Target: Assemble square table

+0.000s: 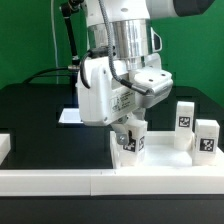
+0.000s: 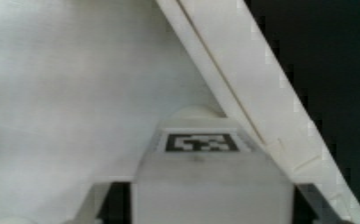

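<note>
Our white Franka arm, wrist bent low

We hold our two-finger gripper (image 1: 130,133) pointing down near the table's front edge, its fingers (image 2: 330,200) closed on a short white blocky tagged leg (image 2: 203,160).

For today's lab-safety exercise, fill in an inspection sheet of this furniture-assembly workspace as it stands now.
Surface: black table with low white border rails along the near edge.
Job's things: white square tabletop lying flat on the table; three tagged legs, one in the gripper, two at the exterior view's right.
Clutter: nothing seen.
Grippers: gripper shut on a tagged leg.
Cables: black cable hanging behind the arm.
Surroundings: green backdrop.
</note>
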Motion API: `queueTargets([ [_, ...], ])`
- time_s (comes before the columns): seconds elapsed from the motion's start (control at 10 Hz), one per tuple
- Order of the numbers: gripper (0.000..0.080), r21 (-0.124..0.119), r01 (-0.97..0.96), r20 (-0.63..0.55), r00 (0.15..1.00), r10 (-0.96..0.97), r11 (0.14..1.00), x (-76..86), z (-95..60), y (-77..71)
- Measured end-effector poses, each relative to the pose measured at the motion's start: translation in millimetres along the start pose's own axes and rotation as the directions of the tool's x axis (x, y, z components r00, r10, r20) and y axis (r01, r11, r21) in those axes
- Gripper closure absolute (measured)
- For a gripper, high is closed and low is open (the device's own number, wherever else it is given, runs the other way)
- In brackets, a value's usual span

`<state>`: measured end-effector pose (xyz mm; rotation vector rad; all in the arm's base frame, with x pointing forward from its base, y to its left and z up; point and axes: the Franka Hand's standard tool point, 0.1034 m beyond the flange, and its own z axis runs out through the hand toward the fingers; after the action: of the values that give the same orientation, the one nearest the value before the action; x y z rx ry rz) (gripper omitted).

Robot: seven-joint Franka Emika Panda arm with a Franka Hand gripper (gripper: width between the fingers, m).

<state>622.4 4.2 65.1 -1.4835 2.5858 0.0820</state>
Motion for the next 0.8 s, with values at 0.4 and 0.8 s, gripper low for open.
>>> queueTargets([
  [0.4, 0.0188, -0.038, 0.485, -0.028, 0.873, -0.486, 0.874, -2.0, 2.6, 6.6],
  [0.8, 0.0151, -0.046, 0.670, -0.024, 0.741, -0.672, 0.741, -2.4, 3.0, 7.2],
])
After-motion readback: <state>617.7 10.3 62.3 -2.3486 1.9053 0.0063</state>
